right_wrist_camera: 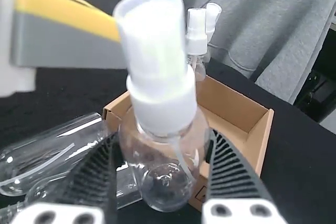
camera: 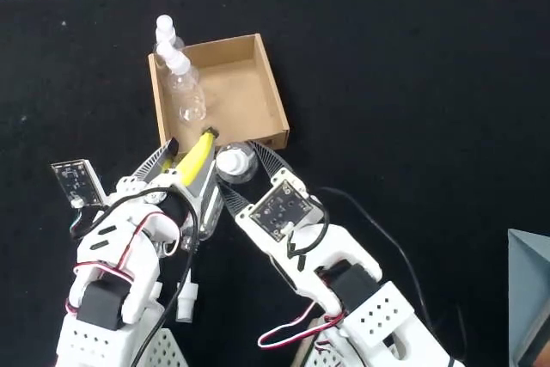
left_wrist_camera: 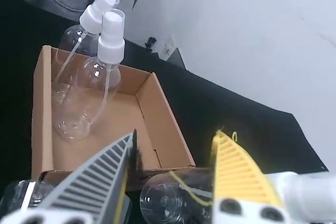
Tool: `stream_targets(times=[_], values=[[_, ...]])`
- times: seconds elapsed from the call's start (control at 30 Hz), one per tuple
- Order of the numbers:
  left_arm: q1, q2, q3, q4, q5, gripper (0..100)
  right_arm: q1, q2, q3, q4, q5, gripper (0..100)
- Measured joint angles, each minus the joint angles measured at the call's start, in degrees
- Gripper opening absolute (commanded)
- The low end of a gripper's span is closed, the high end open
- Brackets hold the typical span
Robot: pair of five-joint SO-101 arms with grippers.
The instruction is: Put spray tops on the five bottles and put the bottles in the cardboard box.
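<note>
The cardboard box (camera: 268,102) lies open on the black table, with two clear bottles (camera: 184,85) wearing white spray tops leaning on its left wall; they appear as bottles (left_wrist_camera: 89,95) in the left wrist view. My right gripper (right_wrist_camera: 163,174) is shut on an upright clear bottle (right_wrist_camera: 164,167) with a white spray top (right_wrist_camera: 156,61), just in front of the box (right_wrist_camera: 239,114). My left gripper (left_wrist_camera: 170,174) hangs open beside it, its yellow finger (camera: 196,159) close to that top (camera: 232,161). A bare bottle (left_wrist_camera: 170,199) lies under the left gripper.
Bare bottles (right_wrist_camera: 50,150) lie on the table in front of the box. A loose white spray top (camera: 187,294) rests by the left arm's base. A grey-blue object (camera: 529,290) stands at the right edge. Black cloth stretches to the right of the box.
</note>
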Motion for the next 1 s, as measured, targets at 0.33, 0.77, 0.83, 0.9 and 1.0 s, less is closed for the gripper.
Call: stream_targets(times=[0.33, 0.77, 0.83, 0.9, 1.0], values=[[-6.33, 0.00, 0.00, 0.00, -7.30, 22, 0.00, 0.00, 0.00, 0.00, 0.00, 9.3], [-23.47, 0.00, 4.48, 0.00, -11.16, 22, 0.00, 0.00, 0.00, 0.00, 0.00, 9.3], [-24.18, 0.00, 6.07, 0.00, -13.01, 22, 0.00, 0.00, 0.00, 0.00, 0.00, 9.3], [-25.49, 0.00, 7.56, 0.00, -14.68, 22, 0.00, 0.00, 0.00, 0.00, 0.00, 9.3], [-27.87, 0.00, 8.70, 0.00, -16.79, 22, 0.00, 0.00, 0.00, 0.00, 0.00, 9.3]])
